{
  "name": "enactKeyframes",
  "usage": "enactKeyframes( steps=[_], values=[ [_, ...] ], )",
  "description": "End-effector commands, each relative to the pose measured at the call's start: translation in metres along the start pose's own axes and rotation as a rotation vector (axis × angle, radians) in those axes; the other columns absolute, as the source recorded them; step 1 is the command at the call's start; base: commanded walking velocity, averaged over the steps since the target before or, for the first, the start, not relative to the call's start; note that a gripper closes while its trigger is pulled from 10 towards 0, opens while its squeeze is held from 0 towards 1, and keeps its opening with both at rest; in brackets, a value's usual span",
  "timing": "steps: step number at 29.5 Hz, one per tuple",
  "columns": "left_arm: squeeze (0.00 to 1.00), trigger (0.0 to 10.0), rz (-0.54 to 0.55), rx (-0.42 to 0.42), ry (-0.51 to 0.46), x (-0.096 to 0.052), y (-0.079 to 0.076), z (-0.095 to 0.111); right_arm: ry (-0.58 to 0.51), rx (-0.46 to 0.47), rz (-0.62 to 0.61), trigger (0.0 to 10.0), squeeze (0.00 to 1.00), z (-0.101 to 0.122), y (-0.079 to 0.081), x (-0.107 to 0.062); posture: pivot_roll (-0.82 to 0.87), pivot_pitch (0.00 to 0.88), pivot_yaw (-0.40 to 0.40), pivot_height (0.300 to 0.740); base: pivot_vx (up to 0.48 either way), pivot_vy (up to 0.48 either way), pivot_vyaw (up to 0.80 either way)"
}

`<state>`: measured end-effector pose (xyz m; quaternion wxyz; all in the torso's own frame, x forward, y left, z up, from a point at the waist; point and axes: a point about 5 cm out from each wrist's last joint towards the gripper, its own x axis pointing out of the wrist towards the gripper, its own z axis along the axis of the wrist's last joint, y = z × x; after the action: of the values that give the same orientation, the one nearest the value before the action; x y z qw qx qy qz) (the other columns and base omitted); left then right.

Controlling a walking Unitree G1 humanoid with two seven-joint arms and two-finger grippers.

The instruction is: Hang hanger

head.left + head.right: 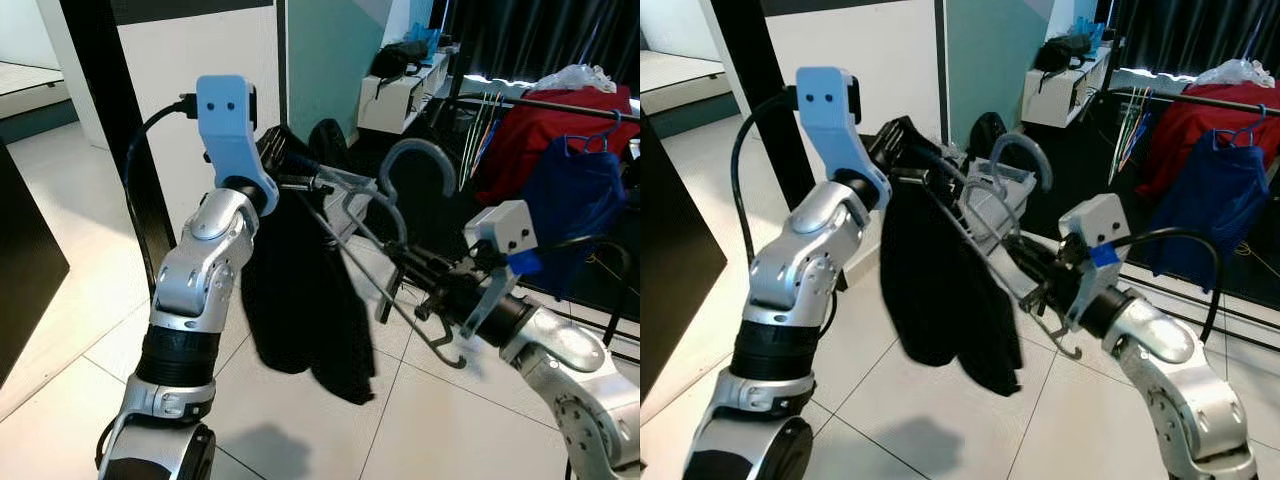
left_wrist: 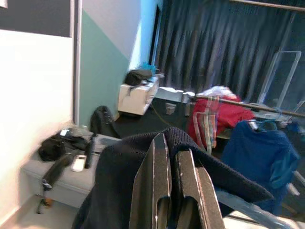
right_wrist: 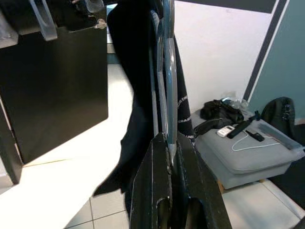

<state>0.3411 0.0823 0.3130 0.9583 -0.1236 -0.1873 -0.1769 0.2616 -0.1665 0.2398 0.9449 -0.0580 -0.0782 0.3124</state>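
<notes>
A grey-blue hanger (image 1: 400, 195) with a curved hook is held in the air between both arms, with a black garment (image 1: 300, 300) draped over it and hanging down. My left gripper (image 1: 290, 170) is shut on the garment-covered end of the hanger; in the left wrist view its fingers (image 2: 164, 191) press together on the black cloth (image 2: 119, 181). My right gripper (image 1: 405, 262) is shut on the hanger's shoulder near the hook; its wrist view has the hanger bar (image 3: 167, 86) running up from the closed fingers (image 3: 157, 186). A clothes rail (image 1: 560, 103) stands at the back right.
A red garment (image 1: 540, 135) and a blue shirt (image 1: 575, 205) hang on the rail. A grey cushion (image 3: 248, 155) with small items lies on the floor by the wall. A white cabinet (image 1: 395, 95) stands at the back. A black panel (image 1: 25, 250) is at my left.
</notes>
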Motion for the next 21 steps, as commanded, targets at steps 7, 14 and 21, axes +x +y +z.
enactKeyframes(
  steps=[7,14,21],
  values=[
    [0.00,10.0,-0.373,-0.451,-0.049,-0.010,-0.059,0.021,0.001,-0.008,-0.029,10.0,0.00,-0.001,-0.002,0.006,-0.10,0.000,-0.010,0.740,0.000,0.000,0.00],
    [0.00,10.0,-0.483,-0.772,-0.017,-0.014,-0.070,0.025,-0.004,-0.028,-0.056,10.0,0.00,0.000,-0.007,0.007,-0.10,0.000,-0.011,0.740,0.000,0.000,0.00],
    [0.00,10.0,-0.495,-0.841,0.060,-0.015,-0.070,0.014,-0.029,-0.046,-0.088,10.0,0.00,0.004,-0.011,0.013,-0.10,0.000,-0.009,0.740,0.000,0.000,0.00]
  ],
)
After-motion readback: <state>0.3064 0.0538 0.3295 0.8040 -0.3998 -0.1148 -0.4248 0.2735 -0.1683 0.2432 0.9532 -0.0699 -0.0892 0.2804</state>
